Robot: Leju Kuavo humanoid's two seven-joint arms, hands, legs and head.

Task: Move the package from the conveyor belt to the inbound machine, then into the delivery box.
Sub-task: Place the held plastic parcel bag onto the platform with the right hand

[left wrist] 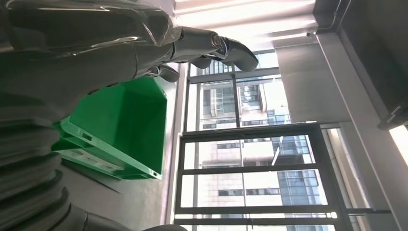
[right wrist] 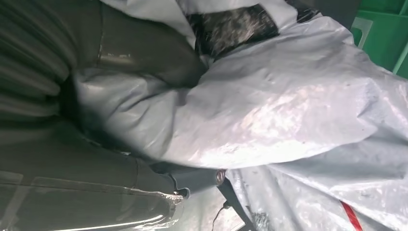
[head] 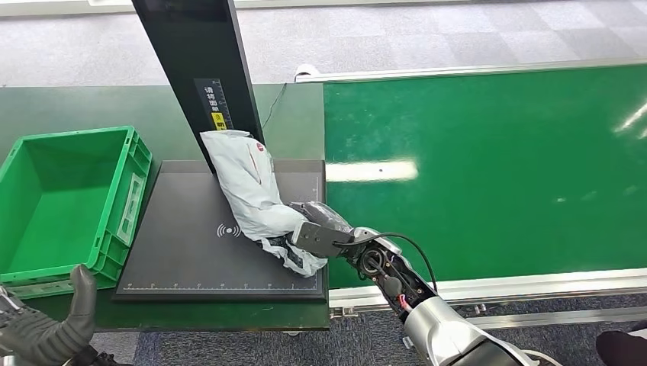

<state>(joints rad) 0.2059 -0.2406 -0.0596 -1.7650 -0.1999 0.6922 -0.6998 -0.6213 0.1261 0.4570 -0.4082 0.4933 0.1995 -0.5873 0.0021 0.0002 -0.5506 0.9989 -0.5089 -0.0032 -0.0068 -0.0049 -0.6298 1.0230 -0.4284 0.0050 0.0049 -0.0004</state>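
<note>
While gripping package point(head: 252, 191), right hand point(head: 317, 229) tilts.

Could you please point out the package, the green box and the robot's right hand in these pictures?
package point(head: 248, 183): head view, on the middle of the white bag.
green box point(head: 122, 198): head view, on its right wall.
right hand point(head: 317, 232): head view, on the hand gripping the package's lower end.

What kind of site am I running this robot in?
Likely a parcel sorting station: a green conveyor belt, a black inbound machine bearing the white package, and a green delivery box beside it.
</note>
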